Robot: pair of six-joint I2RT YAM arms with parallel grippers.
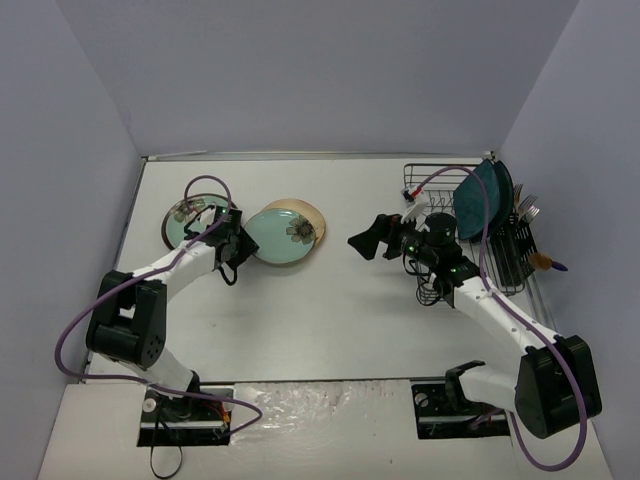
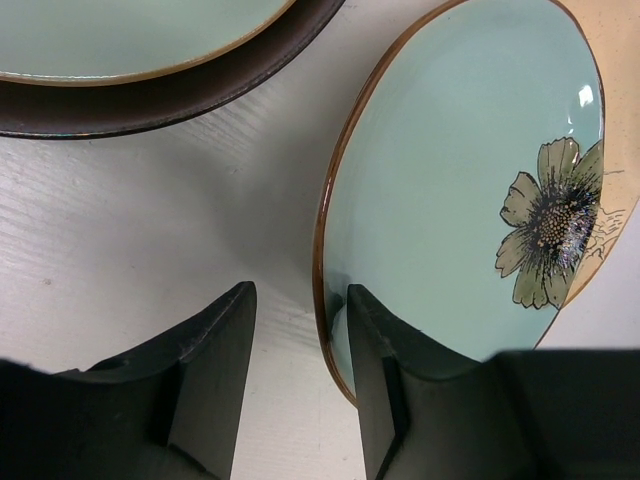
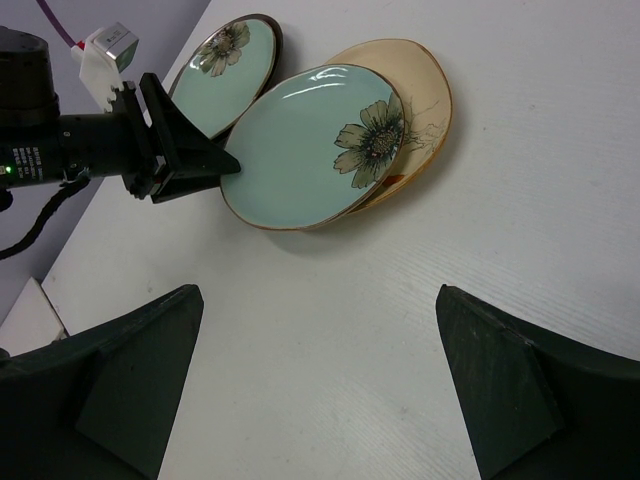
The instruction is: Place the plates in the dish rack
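At the edge of the tan-rimmed mint plate, left gripper jaws stood apart; right gripper gaped empty. Advised: seat rim deeper before closing.

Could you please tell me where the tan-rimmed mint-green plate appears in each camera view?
Top external: the tan-rimmed plate lies left of centre.
Left wrist: the tan-rimmed plate fills the right side.
Right wrist: the tan-rimmed plate sits upper centre.
Shared landmark: the cream plate underneath it.
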